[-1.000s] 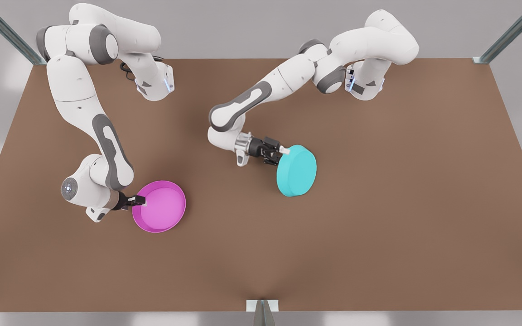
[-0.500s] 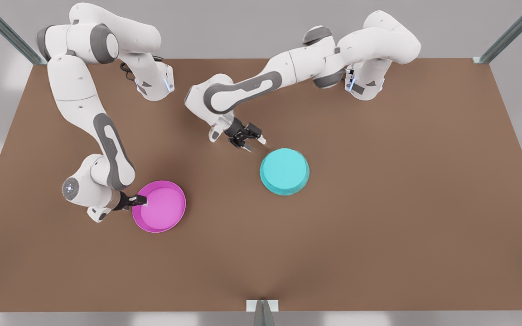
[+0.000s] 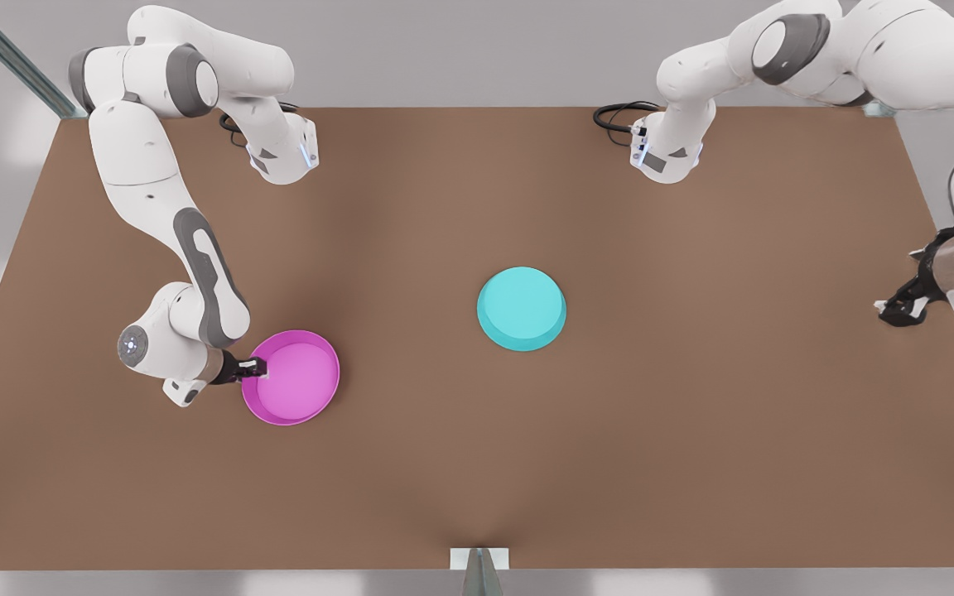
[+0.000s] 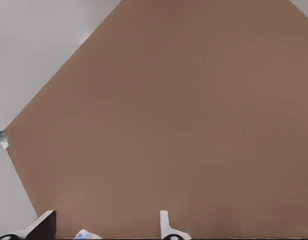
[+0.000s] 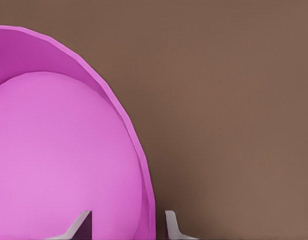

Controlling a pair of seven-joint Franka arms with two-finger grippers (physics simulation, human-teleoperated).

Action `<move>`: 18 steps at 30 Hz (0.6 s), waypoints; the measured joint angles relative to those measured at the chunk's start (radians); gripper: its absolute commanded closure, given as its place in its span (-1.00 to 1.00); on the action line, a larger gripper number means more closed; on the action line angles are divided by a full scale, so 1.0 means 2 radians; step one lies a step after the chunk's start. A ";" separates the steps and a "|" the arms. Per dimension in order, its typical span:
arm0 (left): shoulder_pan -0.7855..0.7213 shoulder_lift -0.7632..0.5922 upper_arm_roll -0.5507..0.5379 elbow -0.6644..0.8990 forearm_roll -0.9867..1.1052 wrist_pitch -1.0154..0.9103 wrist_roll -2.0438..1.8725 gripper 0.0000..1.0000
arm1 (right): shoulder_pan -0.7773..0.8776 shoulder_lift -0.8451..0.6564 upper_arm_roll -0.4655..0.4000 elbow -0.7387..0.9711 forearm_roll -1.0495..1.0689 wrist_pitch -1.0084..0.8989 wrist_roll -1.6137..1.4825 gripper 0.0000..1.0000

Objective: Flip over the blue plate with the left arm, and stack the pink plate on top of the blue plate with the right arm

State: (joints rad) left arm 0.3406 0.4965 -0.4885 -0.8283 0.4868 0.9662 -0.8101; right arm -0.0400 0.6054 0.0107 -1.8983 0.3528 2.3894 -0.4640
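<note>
Table (image 3: 692,463): brown, bare at its edges. Blue plate (image 3: 521,308): at centre, base up, so the flip looks done. Pink plate (image 3: 291,377): at eight o'clock of the blue one, well apart, rim up. Right gripper (image 3: 255,367): fingers (image 5: 171,225) straddle the pink rim at nine o'clock, not yet closed on it for lifting. Left gripper (image 3: 899,310): parked at three o'clock, fingers apart, empty.

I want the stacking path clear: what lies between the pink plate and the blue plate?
Only bare brown table separates the pink plate from the blue plate, which lies base up, as the front view shows.
</note>
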 measured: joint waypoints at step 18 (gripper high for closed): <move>-0.051 -0.185 0.119 -0.245 -0.174 0.112 0.306 -1.00 | 0.004 -0.005 0.013 0.000 0.012 -0.001 -0.011 0.57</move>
State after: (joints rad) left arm 0.2391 0.1272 -0.2506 -1.3183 0.1395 1.1899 -0.1987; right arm -0.0321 0.5953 0.0373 -1.8978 0.3764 2.3865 -0.4865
